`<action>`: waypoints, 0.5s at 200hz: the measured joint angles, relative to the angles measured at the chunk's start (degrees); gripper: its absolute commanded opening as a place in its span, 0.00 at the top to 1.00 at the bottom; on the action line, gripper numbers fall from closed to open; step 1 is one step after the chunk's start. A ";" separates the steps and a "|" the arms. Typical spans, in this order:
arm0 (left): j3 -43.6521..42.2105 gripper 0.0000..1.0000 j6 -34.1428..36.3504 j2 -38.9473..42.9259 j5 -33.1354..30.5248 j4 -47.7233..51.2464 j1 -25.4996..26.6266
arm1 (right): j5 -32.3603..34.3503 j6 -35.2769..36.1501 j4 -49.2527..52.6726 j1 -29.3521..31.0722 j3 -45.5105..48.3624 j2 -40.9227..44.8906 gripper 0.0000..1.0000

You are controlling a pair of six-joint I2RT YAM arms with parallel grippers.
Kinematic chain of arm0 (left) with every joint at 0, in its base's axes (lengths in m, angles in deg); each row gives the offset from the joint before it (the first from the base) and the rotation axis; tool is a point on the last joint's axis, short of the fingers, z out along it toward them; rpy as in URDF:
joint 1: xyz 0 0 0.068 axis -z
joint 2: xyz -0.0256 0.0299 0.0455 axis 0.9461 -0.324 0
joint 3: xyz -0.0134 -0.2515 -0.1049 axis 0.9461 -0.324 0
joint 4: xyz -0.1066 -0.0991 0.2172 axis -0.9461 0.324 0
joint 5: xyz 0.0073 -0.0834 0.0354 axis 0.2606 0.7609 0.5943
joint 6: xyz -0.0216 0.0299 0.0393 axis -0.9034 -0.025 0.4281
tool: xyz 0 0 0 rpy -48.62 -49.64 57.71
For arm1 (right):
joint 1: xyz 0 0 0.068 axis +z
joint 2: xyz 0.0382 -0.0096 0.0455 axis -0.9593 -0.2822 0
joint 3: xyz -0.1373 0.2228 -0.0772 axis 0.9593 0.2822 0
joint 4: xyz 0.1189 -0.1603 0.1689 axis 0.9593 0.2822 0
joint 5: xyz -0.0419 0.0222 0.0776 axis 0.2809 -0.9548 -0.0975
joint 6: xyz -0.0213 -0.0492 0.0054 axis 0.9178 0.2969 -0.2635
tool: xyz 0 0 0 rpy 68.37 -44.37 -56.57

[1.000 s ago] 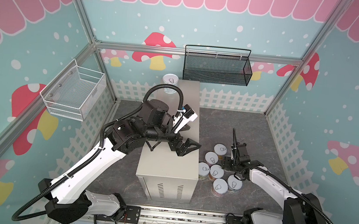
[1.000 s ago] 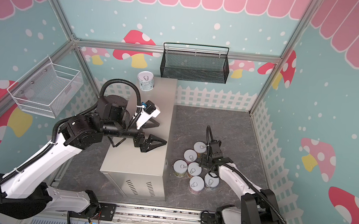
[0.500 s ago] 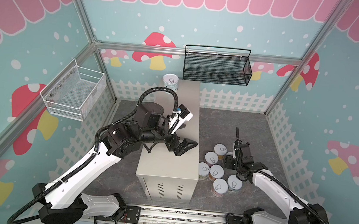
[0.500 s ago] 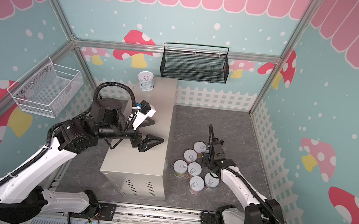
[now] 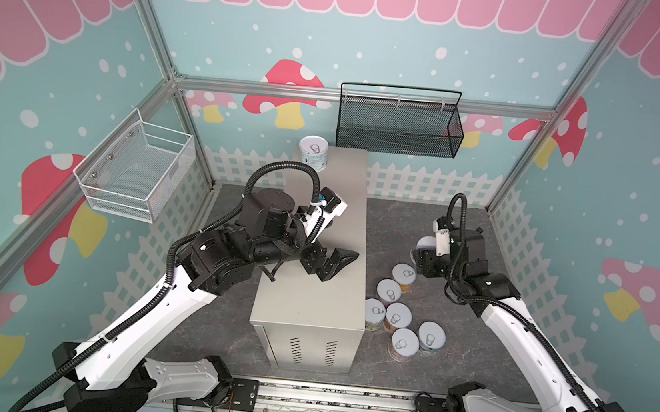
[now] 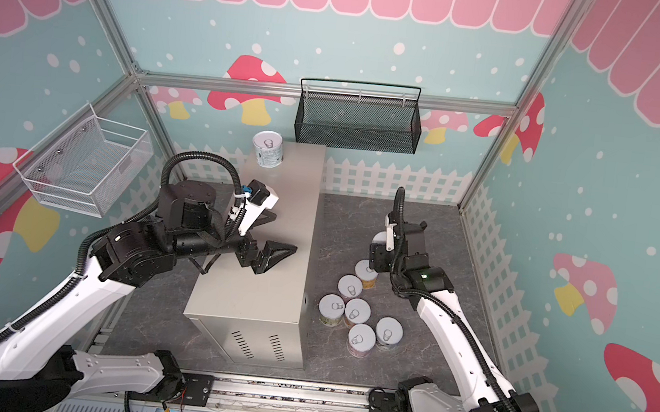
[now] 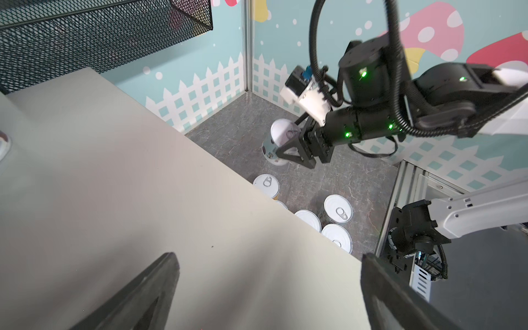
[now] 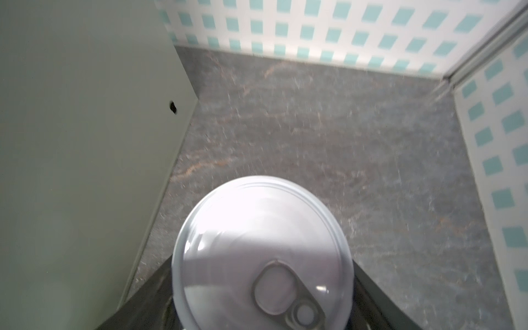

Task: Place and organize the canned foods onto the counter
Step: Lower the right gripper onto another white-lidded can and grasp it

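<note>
The right gripper (image 7: 287, 140) clenches a short round white-lidded can (image 8: 263, 243) between its fingers beside the beige-grey metal counter (image 5: 310, 297); the left gripper (image 5: 337, 263) gapes over its top.

No lettering can be read, not even on the cans (image 5: 396, 317).

Staged robot lab cell: mushroom-print walls (image 5: 377, 53), aluminium frame (image 5: 497, 109).

- The counter (image 5: 323, 290) runs front to back, mid-floor.
- One can (image 5: 313, 152) sits on its far left corner.
- Six cans (image 5: 396, 317) cluster on the floor to its right.
- Behind them, a held can (image 7: 274, 143) sits in the right gripper (image 7: 290, 138).
- A mesh basket (image 5: 399, 130) hangs behind the counter, and a wire basket (image 5: 163, 181) to its left.
</note>
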 measured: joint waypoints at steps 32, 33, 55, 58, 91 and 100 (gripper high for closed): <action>-0.72 0.01 -0.02 1.40 -3.21 -0.42 -0.39 | -4.15 4.22 2.32 0.00 -9.92 -2.12 0.46; -0.74 0.01 -0.02 1.42 -3.34 -0.42 -0.42 | -4.33 4.33 2.40 0.00 -10.19 -2.21 0.46; -1.49 0.01 -0.15 2.23 -6.10 -1.14 -1.84 | -9.33 7.13 4.33 0.00 -17.99 -5.29 0.46; -1.66 0.01 -0.24 2.36 -6.40 -1.27 -2.08 | -10.01 7.39 4.46 0.00 -18.95 -5.68 0.46; -4.50 0.01 -0.55 4.96 -9.62 -3.08 -5.42 | -18.40 9.99 6.05 0.02 -29.64 -10.73 0.46; -5.01 0.01 -0.68 5.66 -10.29 -3.48 -6.29 | -20.55 10.49 6.25 0.02 -31.91 -11.96 0.46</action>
